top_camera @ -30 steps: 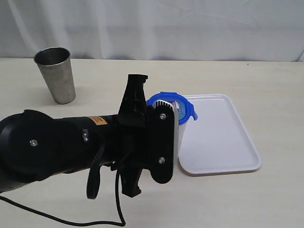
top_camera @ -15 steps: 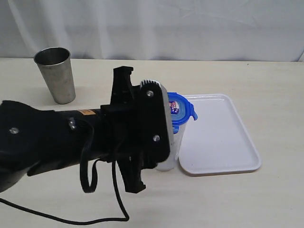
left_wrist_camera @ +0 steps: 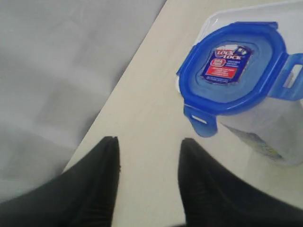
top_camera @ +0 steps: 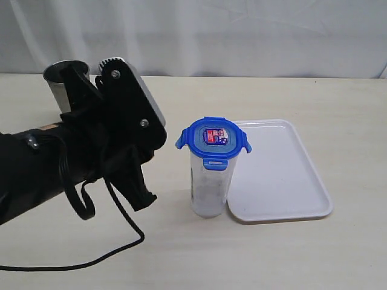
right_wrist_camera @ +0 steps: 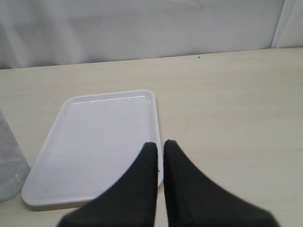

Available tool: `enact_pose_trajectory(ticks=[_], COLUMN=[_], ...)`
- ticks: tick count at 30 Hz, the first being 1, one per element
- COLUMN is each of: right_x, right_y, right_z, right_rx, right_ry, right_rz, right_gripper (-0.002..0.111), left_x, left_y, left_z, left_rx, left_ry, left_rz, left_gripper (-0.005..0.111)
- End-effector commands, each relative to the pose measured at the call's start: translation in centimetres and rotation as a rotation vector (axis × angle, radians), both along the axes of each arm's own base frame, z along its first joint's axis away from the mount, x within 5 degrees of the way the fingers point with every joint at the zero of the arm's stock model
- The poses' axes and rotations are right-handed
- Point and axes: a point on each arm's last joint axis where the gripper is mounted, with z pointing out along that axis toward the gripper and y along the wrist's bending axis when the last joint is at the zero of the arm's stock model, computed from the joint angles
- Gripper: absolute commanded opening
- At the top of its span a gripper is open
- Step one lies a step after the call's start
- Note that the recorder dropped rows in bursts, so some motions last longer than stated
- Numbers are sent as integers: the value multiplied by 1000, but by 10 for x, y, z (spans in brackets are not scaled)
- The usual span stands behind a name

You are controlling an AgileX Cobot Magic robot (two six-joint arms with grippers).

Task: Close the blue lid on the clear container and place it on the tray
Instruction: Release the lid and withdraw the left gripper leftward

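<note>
- Left gripper [left_wrist_camera: 149, 142]: its two black fingers stand moderately apart with bare tabletop showing between them; nothing is held. In the left wrist view it hangs off to one side of the container, not touching it.
- Right gripper [right_wrist_camera: 160, 144]: the fingers are pressed together with only a thin slit between them and grip nothing. It points towards the tray [right_wrist_camera: 94, 142] but is not above it.
- Blue lid [top_camera: 213, 139]: it sits on top of the clear container [top_camera: 210, 187]. The tabs on its left and right flare outward, while the front one points down.
- Sticker [left_wrist_camera: 226, 64]: a small square at the lid's centre. Its dark blue upper part carries white lettering that reads "LOCK" twice. Below is a red panel with white print too fine to read.
- A faint printed label shows on the container's side in the left wrist view, too blurred to read.
- The container stands upright on the table [top_camera: 302, 254], just beside the tray's near left corner and not on the tray. I cannot tell whether they touch.
- Steel cup [top_camera: 54, 87]: at the far left of the table, partly hidden behind the left arm.
</note>
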Motion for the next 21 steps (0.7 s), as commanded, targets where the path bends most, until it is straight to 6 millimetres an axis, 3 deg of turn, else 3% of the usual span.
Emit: enact_pose_trajectory(ticks=[1, 8, 14, 17, 21], right_x=[0, 0, 0, 0, 0], right_y=[0, 0, 0, 0, 0], right_z=[0, 0, 0, 0, 0], right_rx=[3, 3, 3, 3, 3], right_ry=[-6, -6, -6, -6, -6], right_rz=[-3, -3, -3, -3, -3], right_gripper=[5, 5, 5, 5, 5], left_x=[19, 49, 61, 60, 59], left_y=[17, 47, 67, 72, 72], left_z=[2, -1, 5, 6, -1], left_rx=[-108, -246, -469, -615, -702], left_ry=[25, 132, -10, -104, -78], left_rz=[92, 101, 186, 115, -67], left_gripper=[22, 0, 0, 0, 0])
